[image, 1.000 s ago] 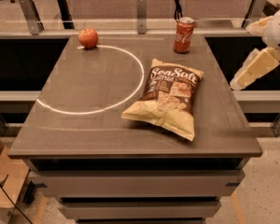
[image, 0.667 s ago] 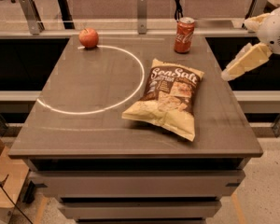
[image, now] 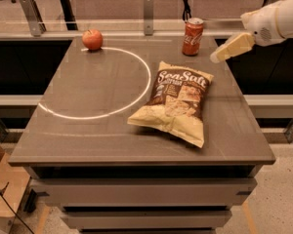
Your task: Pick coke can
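The coke can [image: 193, 36] is a red can with white script and a silver top. It stands upright near the far right corner of the grey table [image: 88, 130]. My gripper [image: 219, 56] comes in from the right, raised above the table's right edge. Its tip sits just to the right of the can and a little lower in the picture, apart from it. It holds nothing that I can see.
A red apple [image: 92, 39] sits at the far left of the table on a white painted circle [image: 136, 89]. A Sea Salt chip bag [image: 175, 101] lies flat in the middle right, in front of the can. A rail with posts [image: 147, 6] runs behind the table.
My gripper has moved left and upward in the picture, from beside the table's right edge toward the coke can. The can, the apple and the bag have not moved.
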{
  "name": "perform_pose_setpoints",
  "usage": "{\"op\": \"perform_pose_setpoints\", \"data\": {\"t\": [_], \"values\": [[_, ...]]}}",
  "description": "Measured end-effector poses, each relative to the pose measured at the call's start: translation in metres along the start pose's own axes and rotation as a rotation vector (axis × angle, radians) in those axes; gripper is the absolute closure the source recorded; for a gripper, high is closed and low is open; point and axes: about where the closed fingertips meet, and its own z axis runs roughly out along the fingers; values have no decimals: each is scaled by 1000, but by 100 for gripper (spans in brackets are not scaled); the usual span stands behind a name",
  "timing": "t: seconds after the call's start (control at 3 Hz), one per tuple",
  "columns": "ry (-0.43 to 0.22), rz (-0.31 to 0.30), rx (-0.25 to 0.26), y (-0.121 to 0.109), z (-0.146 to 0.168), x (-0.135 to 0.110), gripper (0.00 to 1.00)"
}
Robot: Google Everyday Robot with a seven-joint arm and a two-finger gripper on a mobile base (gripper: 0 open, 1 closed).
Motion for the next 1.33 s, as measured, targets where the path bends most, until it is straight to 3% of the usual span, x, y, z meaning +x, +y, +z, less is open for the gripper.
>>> {"op": "perform_pose_setpoints", "data": {"t": [0.67, 1.33], "values": [[-5, 28, -13, -3, 20, -3, 0], [-198, 155, -9, -35, 78, -21, 0]]}}
